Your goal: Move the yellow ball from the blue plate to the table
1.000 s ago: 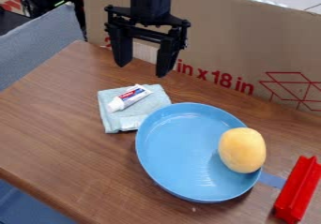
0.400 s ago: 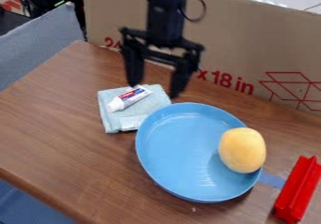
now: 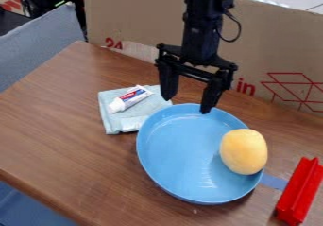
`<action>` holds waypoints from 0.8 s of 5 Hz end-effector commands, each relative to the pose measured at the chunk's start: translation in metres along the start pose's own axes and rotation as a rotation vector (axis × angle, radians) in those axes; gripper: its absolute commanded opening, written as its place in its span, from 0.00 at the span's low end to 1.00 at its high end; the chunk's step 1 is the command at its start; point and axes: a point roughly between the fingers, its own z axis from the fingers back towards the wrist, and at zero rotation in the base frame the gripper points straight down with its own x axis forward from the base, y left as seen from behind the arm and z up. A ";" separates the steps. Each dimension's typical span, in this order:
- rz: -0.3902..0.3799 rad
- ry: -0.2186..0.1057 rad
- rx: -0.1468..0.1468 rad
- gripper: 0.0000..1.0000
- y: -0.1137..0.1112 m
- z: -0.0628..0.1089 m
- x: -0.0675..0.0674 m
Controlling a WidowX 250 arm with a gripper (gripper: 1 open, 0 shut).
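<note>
A toothpaste tube (image 3: 136,98) lies on a folded cloth (image 3: 123,115); red block (image 3: 299,190) far right.

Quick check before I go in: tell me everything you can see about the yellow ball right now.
The yellow ball is yellow-orange, matte and slightly egg-shaped, with no visible marks. It sits inside the blue plate, on the plate's right side near the rim, resting on the plate's surface. Nothing else touches it. The gripper hangs open above the plate's far edge, up and left of the ball in the picture, clear of it.
</note>
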 end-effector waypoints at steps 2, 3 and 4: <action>-0.026 -0.031 -0.009 1.00 -0.025 -0.024 0.015; -0.122 -0.110 -0.025 1.00 -0.044 -0.038 -0.002; -0.190 -0.203 -0.004 1.00 -0.051 -0.031 0.004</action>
